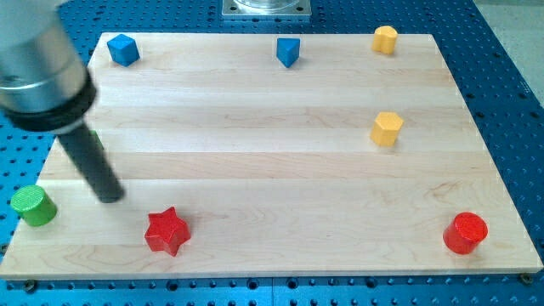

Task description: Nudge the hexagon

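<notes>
The red star lies just right of my tip; there are no fingers to open or close. The yellow hexagon sits far right on the surface. A careless sweep could catch the star.

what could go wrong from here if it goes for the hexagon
My tip sits at the view's left, far from the yellow hexagon, so a long slide across the board could drift off line. A second yellow block at the view's top right might be mistaken for the target. The red star lies near my tip and could get clipped.
</notes>
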`<action>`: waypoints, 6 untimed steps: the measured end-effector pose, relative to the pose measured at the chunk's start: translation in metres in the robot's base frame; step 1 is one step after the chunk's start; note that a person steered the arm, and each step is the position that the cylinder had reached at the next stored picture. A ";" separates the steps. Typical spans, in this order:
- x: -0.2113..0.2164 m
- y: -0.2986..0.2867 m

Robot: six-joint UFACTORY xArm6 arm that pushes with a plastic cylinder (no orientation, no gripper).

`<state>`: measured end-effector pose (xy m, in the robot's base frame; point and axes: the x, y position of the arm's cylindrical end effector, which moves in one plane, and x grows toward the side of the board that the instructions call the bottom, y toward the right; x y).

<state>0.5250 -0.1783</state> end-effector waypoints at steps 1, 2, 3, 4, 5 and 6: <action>-0.014 0.082; -0.029 0.167; -0.047 0.243; -0.073 0.321; -0.077 0.371; -0.068 0.407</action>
